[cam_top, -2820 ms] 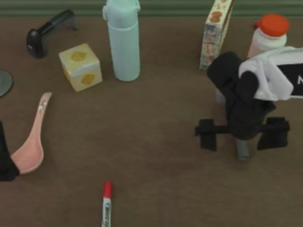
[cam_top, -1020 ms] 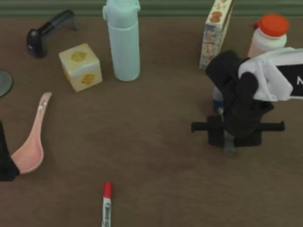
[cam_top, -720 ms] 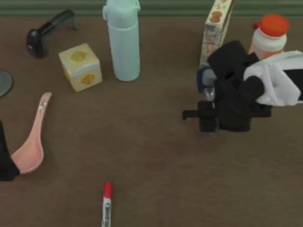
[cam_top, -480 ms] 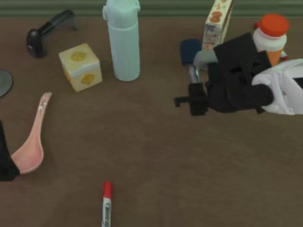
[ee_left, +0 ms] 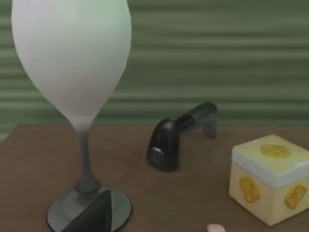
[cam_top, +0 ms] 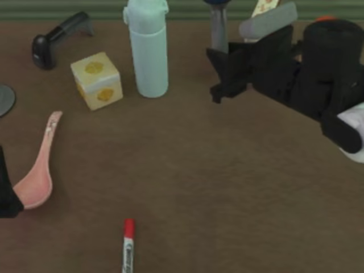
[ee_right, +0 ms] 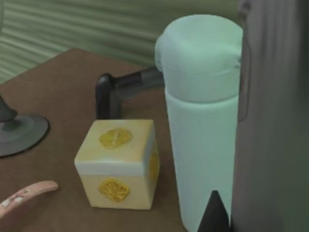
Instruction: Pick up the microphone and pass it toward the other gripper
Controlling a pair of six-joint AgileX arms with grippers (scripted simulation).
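Observation:
The microphone [cam_top: 219,31] is off the table at the back, right of the mint bottle. Its grey handle points up and its dark head is cut by the top view's upper edge. My right gripper [cam_top: 220,71] is shut on the lower handle, with the black arm stretching away to the right. In the right wrist view the grey handle [ee_right: 273,116] fills the side, with one black fingertip [ee_right: 215,212] against it. My left gripper [cam_top: 5,190], the other gripper, stays parked at the table's left edge; one of its fingertips [ee_left: 94,215] shows, set wide to the side.
A mint bottle [cam_top: 148,51], a yellow cube [cam_top: 96,79] and a black scanner [cam_top: 54,37] stand at the back left. A wine glass [ee_left: 72,58] is at the far left, a pink spoon [cam_top: 37,170] below it. A red-capped marker [cam_top: 128,244] lies at the front. A printed box [cam_top: 264,7] is behind the right arm.
The right gripper closed on the microphone lying at the right, lifted it and carried it up, back and leftward. The left arm stayed still.

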